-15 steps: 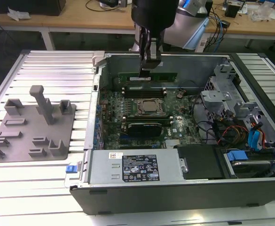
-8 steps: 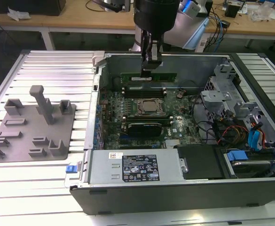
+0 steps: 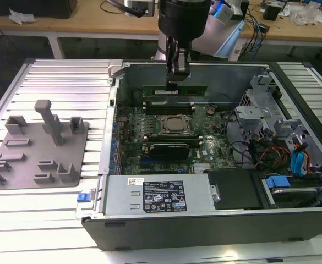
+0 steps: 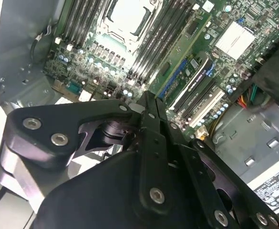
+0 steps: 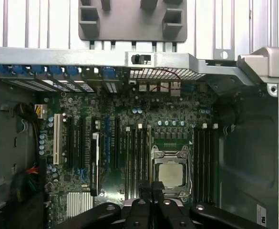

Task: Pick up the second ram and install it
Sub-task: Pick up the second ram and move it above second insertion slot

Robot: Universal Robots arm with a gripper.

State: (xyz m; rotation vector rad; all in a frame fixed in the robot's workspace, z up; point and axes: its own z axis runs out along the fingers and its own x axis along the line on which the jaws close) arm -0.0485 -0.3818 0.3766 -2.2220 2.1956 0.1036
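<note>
We see the black gripper (image 3: 177, 80) clamped mid-length on the upper edge of the long, flat green circuit-board second ram (image 3: 195, 89), above the black plastic memory slots (image 3: 166, 105). We judge it light, stiff and brittle.

Bright overhead light bleaches the ribbed worktop (image 3: 39, 220) white in the exterior view, leaves the open case (image 3: 205, 228) shaded inside, and glares off the processor (image 4: 129, 16) in the second wrist view.

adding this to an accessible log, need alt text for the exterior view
A robot gripper holds the second ram, a long green stick, level over the motherboard inside an open computer case. A grey fixture lies outside the case, at the exterior view's left.
</note>
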